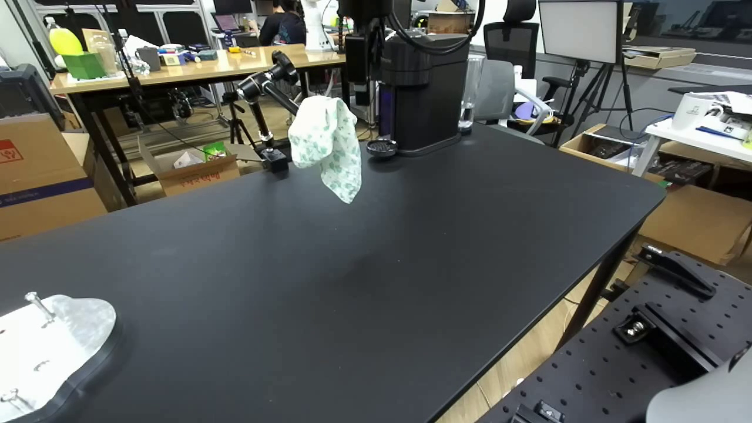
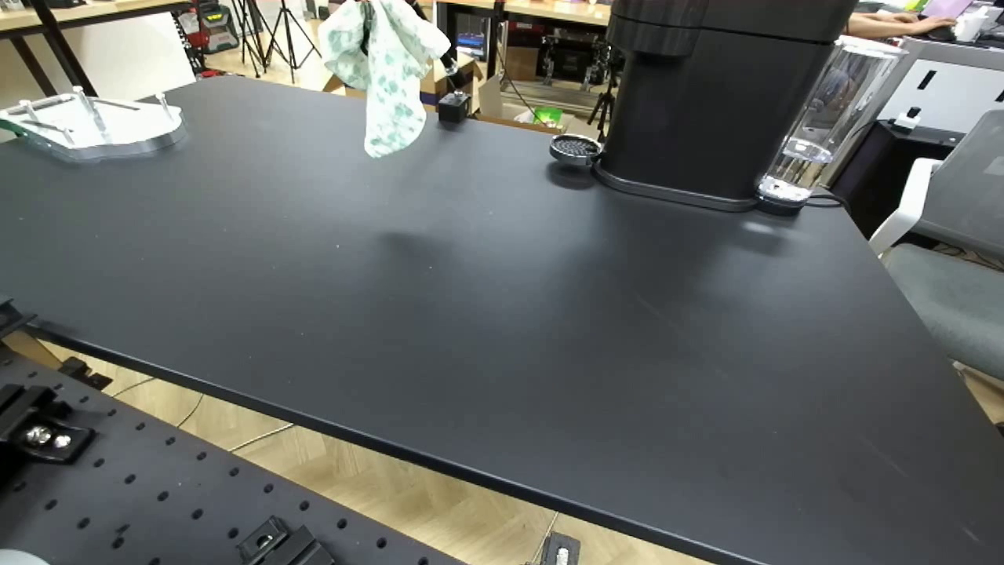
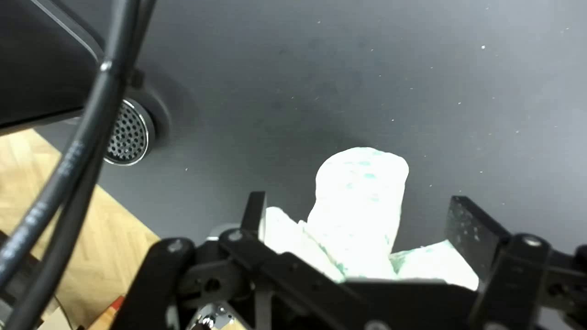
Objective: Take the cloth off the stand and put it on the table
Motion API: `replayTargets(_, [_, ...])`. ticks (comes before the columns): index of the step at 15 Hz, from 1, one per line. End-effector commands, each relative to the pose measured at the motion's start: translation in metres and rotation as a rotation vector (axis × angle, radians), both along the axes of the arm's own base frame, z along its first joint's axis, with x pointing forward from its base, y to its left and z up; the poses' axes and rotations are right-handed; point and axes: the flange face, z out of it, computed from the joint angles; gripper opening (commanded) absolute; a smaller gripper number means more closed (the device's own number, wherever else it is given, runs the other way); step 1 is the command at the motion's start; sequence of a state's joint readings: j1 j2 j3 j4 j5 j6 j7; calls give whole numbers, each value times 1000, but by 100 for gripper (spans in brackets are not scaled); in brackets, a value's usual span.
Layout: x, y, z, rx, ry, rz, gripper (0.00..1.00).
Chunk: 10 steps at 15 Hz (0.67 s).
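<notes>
White cloth (image 3: 357,206) with a green print shows in the wrist view between the pads (image 3: 472,233) of my pincer (image 3: 360,213). I hold them wide apart, one to each side of it; whether either touches the fabric I cannot tell. Below lies the dark table (image 3: 293,68), flecked with pale specks. Black cables (image 3: 114,73) cross my sight, partly hiding a round perforated grate (image 3: 126,133), and a corner of wooden floor (image 3: 23,183) appears.

In an exterior view the cloth hangs from the black jointed stand (image 1: 252,87), whose foot is on the table near its edge. One corner points down over the tabletop. I reach in from the top, near the cloth and just beside the coffee machine (image 1: 423,100); my spread cannot be judged from there. A clear tank (image 1: 470,88) stands next to the machine.

In an exterior view showing a white plate (image 2: 133,122) with metal bolts at the table's far end, the cloth again hangs on the stand. A grey chair (image 2: 949,306) is beside the table, and a perforated board (image 2: 180,471) lies nearest the camera.
</notes>
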State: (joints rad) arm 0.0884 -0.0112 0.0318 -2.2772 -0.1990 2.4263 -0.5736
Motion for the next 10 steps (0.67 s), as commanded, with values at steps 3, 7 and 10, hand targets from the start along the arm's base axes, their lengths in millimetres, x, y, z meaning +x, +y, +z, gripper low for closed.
replayTargets(3, [15,21,-7,38,-61,64,100])
replayTargets(7, [19,24,-20,85,-28,28,73])
replayTargets(10, [16,24,-19,117,-13,-14,51])
